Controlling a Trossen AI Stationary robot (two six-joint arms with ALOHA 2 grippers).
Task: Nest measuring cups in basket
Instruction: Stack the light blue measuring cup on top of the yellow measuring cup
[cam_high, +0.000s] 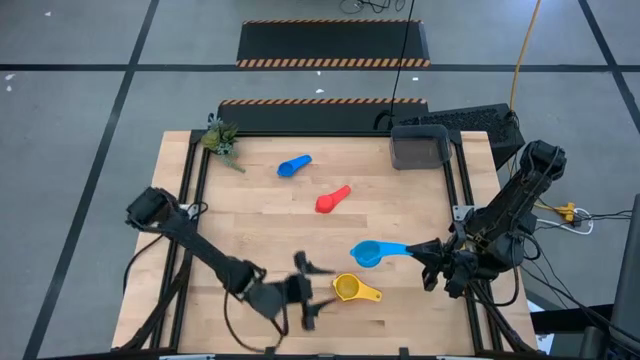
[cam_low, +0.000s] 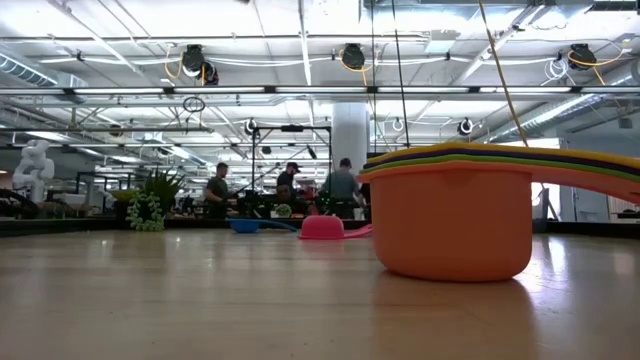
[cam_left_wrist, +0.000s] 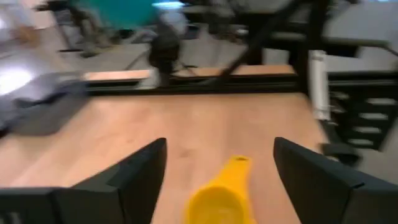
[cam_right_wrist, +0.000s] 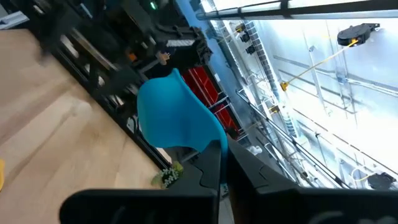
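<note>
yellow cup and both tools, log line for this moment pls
left tool: open beside yellow cup | right tool: shut on light blue cup handle | basket: table's far right

Your wooden bench, on it blue cup, red cup, yellow cup, basket, small plant

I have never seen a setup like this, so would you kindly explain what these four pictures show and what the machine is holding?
Two dark robot arms work at a wooden table. One picture looks straight down, one sits at table height, and two come from cameras on the wrists. The right hand is shut on the handle of a light blue measuring cup. The left hand is open, with a yellow cup lying on the table beyond its fingers. A blue cup and a red cup lie farther back, a grey basket stands in the far right corner and a small plant in the far left. The low camera sees an orange stack of cups close up.
</note>
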